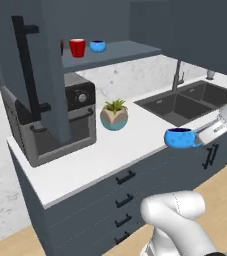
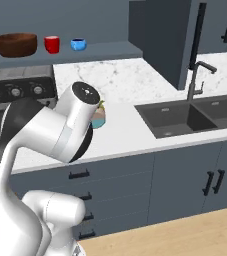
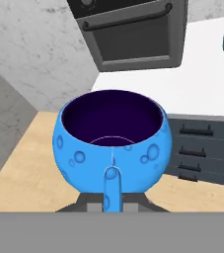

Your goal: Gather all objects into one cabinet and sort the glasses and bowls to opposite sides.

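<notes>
A white robot arm's two-finger gripper [image 1: 201,136] holds a small glossy bright-blue mug [image 1: 180,138] in the air above the front edge of the white kitchen counter [image 1: 110,150], its fingers clamped on the blue handle at the mug's near side. In the hand view the mug [image 3: 112,148] sits upright directly ahead of the fingertips, mouth up and dark inside, with the wooden floor and the dark drawer fronts [image 3: 195,153] beyond it.

The open dark slate-blue wall cabinet [image 1: 40,75], its tall door swung out with the long black bar handle [image 1: 27,70] showing, lies up and to the left of the held mug in the left base view, across the counter and above the black-and-grey toaster oven [image 1: 60,120]. On its shelf [image 1: 115,52] stand a small bright red cylindrical cup [image 1: 77,47] and, just beside it, a second small blue mug [image 1: 98,46]; the right base view adds a wide dark-brown wooden bowl [image 2: 15,44] on the far side of the cup.

The carry, by the look of it, must rise and swing left past the potted plant in a teal-and-beige pot [image 1: 114,116]. Keeping the mug level matters, and where it lands relative to the cup decides the sorting.
</notes>
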Controlling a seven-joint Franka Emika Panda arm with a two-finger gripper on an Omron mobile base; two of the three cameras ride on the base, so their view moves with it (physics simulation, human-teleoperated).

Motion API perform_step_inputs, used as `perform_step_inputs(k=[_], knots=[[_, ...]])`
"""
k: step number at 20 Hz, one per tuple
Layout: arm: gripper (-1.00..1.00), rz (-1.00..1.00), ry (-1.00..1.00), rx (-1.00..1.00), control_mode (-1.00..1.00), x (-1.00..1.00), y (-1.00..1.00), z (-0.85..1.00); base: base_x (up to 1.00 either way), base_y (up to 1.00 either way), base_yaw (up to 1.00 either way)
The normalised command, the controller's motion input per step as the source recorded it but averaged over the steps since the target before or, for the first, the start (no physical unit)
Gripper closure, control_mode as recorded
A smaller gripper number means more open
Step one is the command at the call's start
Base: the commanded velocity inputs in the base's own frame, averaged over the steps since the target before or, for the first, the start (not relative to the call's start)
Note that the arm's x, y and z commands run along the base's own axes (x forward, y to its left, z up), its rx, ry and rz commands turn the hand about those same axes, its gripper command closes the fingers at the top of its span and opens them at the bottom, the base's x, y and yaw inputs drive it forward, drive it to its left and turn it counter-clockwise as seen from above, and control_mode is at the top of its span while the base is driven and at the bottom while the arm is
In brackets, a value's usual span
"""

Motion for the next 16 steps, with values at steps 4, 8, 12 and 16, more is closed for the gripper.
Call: perform_step_inputs(k=[4, 8, 12, 16], knots=[[1.0, 0.0, 0.0, 0.0, 1.0, 0.0, 0.0, 0.0, 0.67, 0.65, -0.2], [1.0, 0.0, 0.0, 0.0, 1.0, 0.0, 0.0, 0.0, 0.71, 0.38, -0.16], [1.0, 0.0, 0.0, 0.0, 1.0, 0.0, 0.0, 0.0, 0.81, 0.02, -0.2], [1.0, 0.0, 0.0, 0.0, 1.0, 0.0, 0.0, 0.0, 0.82, 0.0, -0.22]])
